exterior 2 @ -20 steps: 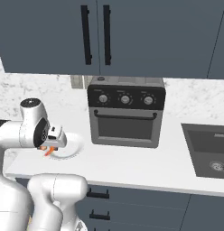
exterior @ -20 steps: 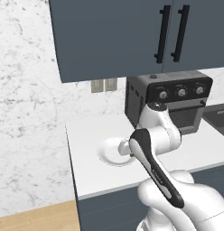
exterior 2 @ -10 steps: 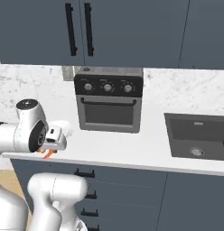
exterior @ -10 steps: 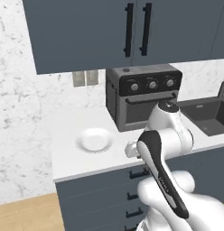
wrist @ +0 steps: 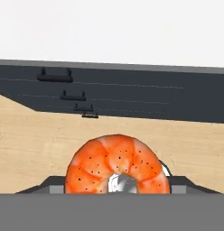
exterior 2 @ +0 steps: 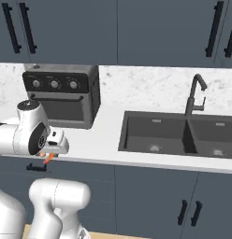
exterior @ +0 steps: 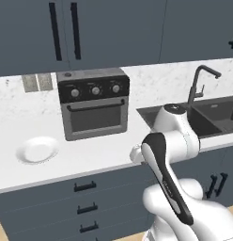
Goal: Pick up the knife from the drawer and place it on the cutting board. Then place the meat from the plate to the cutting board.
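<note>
gripper (exterior 2: pixel 48 158) clamps the meat (wrist: pixel 117 165) at 6 o'clock in hand view; looks small, curved, probably slippery, so grip mid-arc.

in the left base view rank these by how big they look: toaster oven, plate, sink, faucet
1. toaster oven
2. sink, though the arm hides part of it and it runs off the right edge, so its place against the oven is unsure
3. plate
4. faucet, thin and smallest

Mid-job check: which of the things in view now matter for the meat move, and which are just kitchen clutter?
Job:
- meat, held in the gripper
- plate, bare on the counter
- sink

Just there:
- toaster oven
- tap
- wall outlets
</note>
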